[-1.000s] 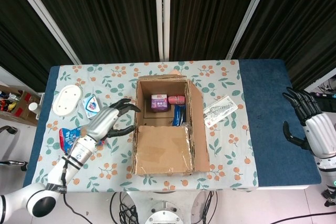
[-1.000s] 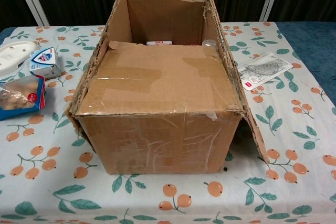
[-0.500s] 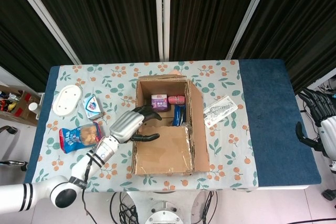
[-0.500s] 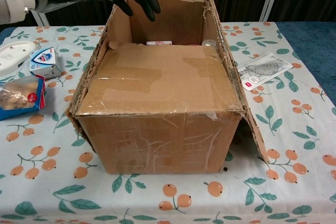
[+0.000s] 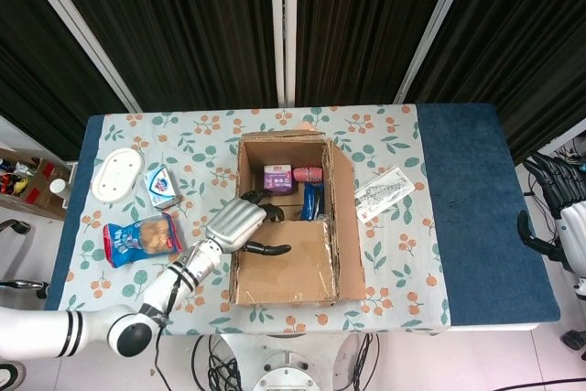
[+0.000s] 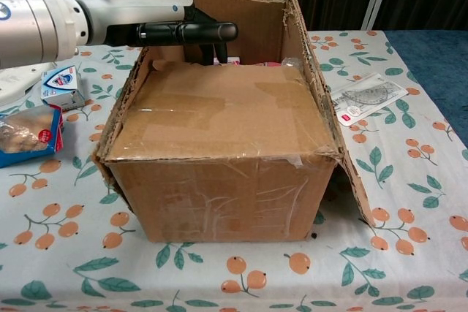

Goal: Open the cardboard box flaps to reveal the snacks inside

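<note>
The cardboard box stands mid-table with its near flap folded flat over the front half. The far half is open and shows a purple snack carton, a pink packet and a blue packet. My left hand reaches over the box's left wall, fingers spread just above the far edge of the near flap, holding nothing. My right hand hangs past the table's right edge with fingers apart and empty.
Left of the box lie a blue snack bag, a small blue-white carton and a white oval dish. A clear packet lies right of the box. A blue cloth covers the right end of the table.
My left hand moved from the table left of the box to over the box's left wall, above the near flap. The right hand drew back toward the right edge.
</note>
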`<action>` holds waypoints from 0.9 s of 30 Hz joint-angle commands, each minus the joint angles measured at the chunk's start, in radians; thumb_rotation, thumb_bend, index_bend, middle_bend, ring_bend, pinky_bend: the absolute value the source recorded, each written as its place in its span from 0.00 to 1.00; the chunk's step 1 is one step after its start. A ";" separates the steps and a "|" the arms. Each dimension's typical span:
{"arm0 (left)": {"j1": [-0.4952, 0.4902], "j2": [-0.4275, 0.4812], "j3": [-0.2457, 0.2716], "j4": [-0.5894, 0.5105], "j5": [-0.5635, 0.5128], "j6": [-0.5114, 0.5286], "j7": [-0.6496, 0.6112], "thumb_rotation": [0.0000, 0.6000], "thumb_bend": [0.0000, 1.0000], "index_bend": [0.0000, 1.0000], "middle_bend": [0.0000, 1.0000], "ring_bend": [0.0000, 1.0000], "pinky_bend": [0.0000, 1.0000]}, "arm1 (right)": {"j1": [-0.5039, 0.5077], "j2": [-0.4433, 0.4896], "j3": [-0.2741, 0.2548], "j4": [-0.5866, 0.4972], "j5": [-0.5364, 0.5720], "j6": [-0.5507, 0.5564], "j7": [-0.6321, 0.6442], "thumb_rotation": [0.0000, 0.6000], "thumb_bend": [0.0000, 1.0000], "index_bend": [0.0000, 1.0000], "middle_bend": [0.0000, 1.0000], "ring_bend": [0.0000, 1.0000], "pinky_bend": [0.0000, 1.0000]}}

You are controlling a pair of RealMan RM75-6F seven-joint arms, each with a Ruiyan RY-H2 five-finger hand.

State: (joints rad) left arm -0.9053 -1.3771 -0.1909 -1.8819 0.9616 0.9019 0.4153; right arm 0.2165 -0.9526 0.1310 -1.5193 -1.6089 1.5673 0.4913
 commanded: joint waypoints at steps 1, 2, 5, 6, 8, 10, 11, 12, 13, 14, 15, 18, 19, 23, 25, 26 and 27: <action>-0.005 0.004 -0.001 -0.014 -0.013 0.000 -0.010 0.00 0.00 0.32 0.39 0.08 0.16 | -0.002 -0.001 0.002 0.002 0.002 0.004 0.002 1.00 0.53 0.00 0.00 0.00 0.00; -0.003 0.008 -0.004 -0.024 -0.005 0.006 -0.020 0.00 0.00 0.32 0.41 0.08 0.16 | -0.003 -0.001 0.003 0.003 0.004 0.005 0.004 1.00 0.53 0.00 0.00 0.00 0.00; 0.011 0.018 -0.022 -0.058 0.019 0.017 -0.081 0.00 0.00 0.32 0.45 0.08 0.16 | -0.004 -0.001 0.005 0.005 0.012 0.002 0.011 1.00 0.53 0.00 0.00 0.00 0.00; 0.016 0.022 -0.031 -0.069 0.026 0.019 -0.107 0.00 0.00 0.32 0.46 0.09 0.16 | -0.003 -0.001 0.006 0.006 0.014 0.000 0.013 1.00 0.53 0.00 0.00 0.00 0.00; 0.033 0.033 -0.055 -0.098 0.044 0.024 -0.183 0.00 0.00 0.31 0.49 0.09 0.16 | -0.002 -0.002 0.008 0.008 0.018 -0.004 0.017 1.00 0.53 0.00 0.00 0.00 0.00; 0.048 0.050 -0.078 -0.126 0.064 0.029 -0.252 0.00 0.01 0.31 0.51 0.11 0.16 | -0.001 -0.004 0.008 0.012 0.021 -0.007 0.021 1.00 0.53 0.00 0.00 0.00 0.00; 0.054 0.061 -0.087 -0.139 0.073 0.029 -0.276 0.00 0.02 0.31 0.52 0.11 0.16 | -0.001 -0.005 0.008 0.014 0.022 -0.009 0.023 1.00 0.53 0.00 0.00 0.00 0.00; 0.059 0.072 -0.094 -0.150 0.080 0.029 -0.297 0.00 0.02 0.31 0.52 0.12 0.16 | 0.000 -0.006 0.008 0.015 0.022 -0.011 0.024 1.00 0.53 0.00 0.00 0.00 0.00; 0.064 0.088 -0.103 -0.166 0.089 0.028 -0.322 0.00 0.02 0.31 0.52 0.12 0.16 | 0.001 -0.007 0.009 0.017 0.023 -0.013 0.026 1.00 0.53 0.00 0.00 0.00 0.00; 0.067 0.102 -0.109 -0.179 0.092 0.024 -0.339 0.00 0.02 0.31 0.52 0.12 0.16 | 0.002 -0.008 0.009 0.018 0.025 -0.014 0.027 1.00 0.53 0.00 0.00 0.00 0.00; 0.071 0.118 -0.114 -0.193 0.092 0.017 -0.356 0.00 0.02 0.31 0.52 0.12 0.16 | 0.003 -0.009 0.010 0.020 0.025 -0.015 0.029 1.00 0.53 0.00 0.00 0.00 0.00; 0.082 0.175 -0.127 -0.251 0.085 -0.011 -0.418 0.00 0.02 0.31 0.54 0.13 0.16 | 0.006 -0.012 0.013 0.023 0.026 -0.016 0.035 1.00 0.53 0.00 0.00 0.00 0.00; 0.089 0.198 -0.133 -0.273 0.086 -0.019 -0.442 0.00 0.03 0.31 0.55 0.13 0.16 | 0.007 -0.012 0.014 0.024 0.025 -0.016 0.036 1.00 0.53 0.00 0.00 0.00 0.00; 0.125 0.241 -0.145 -0.330 0.132 0.003 -0.512 0.00 0.03 0.28 0.55 0.15 0.16 | 0.010 -0.014 0.016 0.025 0.023 -0.018 0.038 1.00 0.53 0.00 0.00 0.00 0.00; 0.145 0.266 -0.136 -0.361 0.159 -0.001 -0.546 0.00 0.03 0.27 0.56 0.15 0.16 | 0.011 -0.014 0.017 0.021 0.026 -0.020 0.040 1.00 0.53 0.00 0.00 0.00 0.00; 0.152 0.280 -0.130 -0.376 0.167 -0.010 -0.563 0.00 0.03 0.26 0.56 0.16 0.16 | 0.011 -0.012 0.018 0.018 0.027 -0.021 0.044 1.00 0.53 0.00 0.00 0.00 0.00; 0.162 0.300 -0.122 -0.395 0.177 -0.025 -0.587 0.00 0.03 0.26 0.57 0.16 0.16 | 0.011 -0.010 0.019 0.015 0.028 -0.020 0.047 1.00 0.53 0.00 0.00 0.00 0.00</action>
State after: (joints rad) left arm -0.7674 -1.1125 -0.3241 -2.2409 1.1124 0.8957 -0.1319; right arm 0.2275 -0.9642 0.1491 -1.5022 -1.5817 1.5471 0.5365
